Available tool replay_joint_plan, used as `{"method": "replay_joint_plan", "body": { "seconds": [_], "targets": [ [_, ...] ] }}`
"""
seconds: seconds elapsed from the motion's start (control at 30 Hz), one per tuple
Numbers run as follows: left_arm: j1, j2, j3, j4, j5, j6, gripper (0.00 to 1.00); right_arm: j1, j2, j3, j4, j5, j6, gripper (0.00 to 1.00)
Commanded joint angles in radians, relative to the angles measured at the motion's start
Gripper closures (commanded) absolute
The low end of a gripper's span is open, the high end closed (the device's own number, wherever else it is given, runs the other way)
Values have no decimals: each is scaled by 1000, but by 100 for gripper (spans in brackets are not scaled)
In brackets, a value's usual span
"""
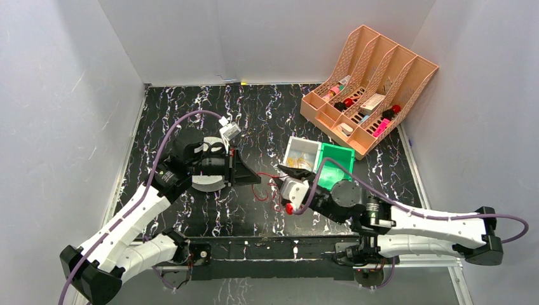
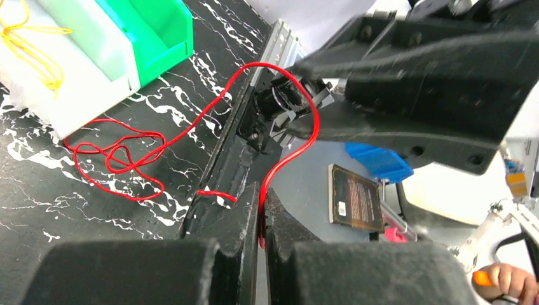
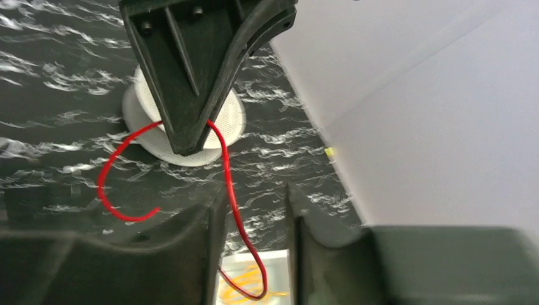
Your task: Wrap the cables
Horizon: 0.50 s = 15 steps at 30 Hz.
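A thin red cable [image 2: 127, 159] lies in loose loops on the black marbled table, and one strand rises into my left gripper [image 2: 262, 219], which is shut on it. From above, the left gripper [image 1: 256, 180] points right at mid-table and meets my right gripper [image 1: 278, 181] tip to tip, with the red cable [image 1: 267, 196] just below them. In the right wrist view the right gripper [image 3: 254, 213] is open. The cable [image 3: 230, 184] hangs loosely through the gap between its fingers. The left gripper [image 3: 187, 143] pinches the cable just ahead of it.
A white round disc [image 1: 206, 183] lies under the left wrist. A white bin [image 1: 291, 147] holding yellow wires and a green bin [image 1: 338, 164] stand right of centre. A pink divided organizer [image 1: 372, 82] sits at the back right. Grey walls enclose the table.
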Motion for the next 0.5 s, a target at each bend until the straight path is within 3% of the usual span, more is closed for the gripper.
{"method": "replay_joint_plan", "body": {
  "seconds": [0.0,0.13,0.33,0.47],
  "targets": [
    [4,-23,75,-108,105,155,100,-1,-29,165,-259,-60,271,47],
    [4,-20,111,-200,139,257,100,-3,7,296,-434,-132,450,33],
    [4,-20,124,-251,210,362,100,-21,103,492,-660,-299,650,30],
    [4,-19,130,-250,244,383,100,-58,167,570,-704,-410,735,31]
  ]
}}
